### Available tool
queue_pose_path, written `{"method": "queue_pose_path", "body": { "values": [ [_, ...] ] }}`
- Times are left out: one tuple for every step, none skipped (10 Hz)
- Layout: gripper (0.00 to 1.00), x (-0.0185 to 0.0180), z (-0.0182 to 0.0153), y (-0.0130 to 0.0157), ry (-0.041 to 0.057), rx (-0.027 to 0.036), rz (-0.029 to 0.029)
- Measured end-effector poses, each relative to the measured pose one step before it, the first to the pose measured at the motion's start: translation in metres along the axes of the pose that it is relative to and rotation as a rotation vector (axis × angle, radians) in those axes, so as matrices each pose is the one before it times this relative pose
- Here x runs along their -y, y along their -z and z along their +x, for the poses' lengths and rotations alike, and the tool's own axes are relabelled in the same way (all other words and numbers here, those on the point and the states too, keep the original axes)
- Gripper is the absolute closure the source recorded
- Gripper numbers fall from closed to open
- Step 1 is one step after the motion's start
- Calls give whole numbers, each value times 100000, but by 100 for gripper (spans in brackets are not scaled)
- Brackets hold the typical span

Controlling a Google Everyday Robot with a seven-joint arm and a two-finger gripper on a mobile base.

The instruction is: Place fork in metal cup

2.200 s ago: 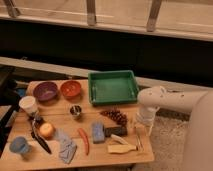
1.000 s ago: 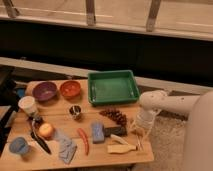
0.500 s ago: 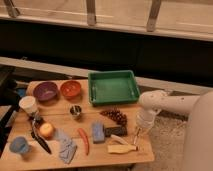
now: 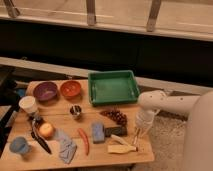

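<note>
The metal cup (image 4: 76, 111) is a small shiny steel cylinder standing upright on the wooden table (image 4: 55, 159), left of centre. I cannot make out the fork against the wood. My gripper (image 4: 139, 131) hangs from the white arm (image 4: 155, 102) over the table's right front part. It is just above and right of a beige-handled tool (image 4: 121, 147) and far to the right of the metal cup.
A green tray (image 4: 113, 75) is at the back. Purple bowl (image 4: 46, 91), orange bowl (image 4: 70, 89), white paper cup (image 4: 28, 105), blue cup (image 4: 19, 145), an orange fruit (image 4: 46, 130), black-handled utensil (image 4: 40, 141), grey cloth (image 4: 66, 148), red pepper (image 4: 84, 141), blue sponge (image 4: 97, 132) and grapes (image 4: 116, 116) crowd the table.
My gripper has come down and slightly toward the table's front right corner. The things on the table have not moved.
</note>
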Motion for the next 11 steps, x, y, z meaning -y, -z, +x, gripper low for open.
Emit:
{"method": "queue_pose_path", "body": {
  "values": [
    [100,-100,-119,368,143,1271,498],
    [100,-663,-586,1086,332,4351,-11],
    [100,-887,-482,1412,936,4110,347],
    [100,-719,-437,1480,451,3647,-203],
    [100,-872,-626,2032,430,4433,-263],
    [100,-1161,-971,2422,682,5126,-269],
    [100,-1152,-670,1438,791,2913,-950],
    [100,-1882,-1066,1782,1675,3897,-1662],
    [100,-2089,-661,1223,2327,2632,-2205],
    [100,-1624,-268,535,2616,1143,-2218],
    [100,-1614,-119,318,3007,253,-2325]
  ]
}}
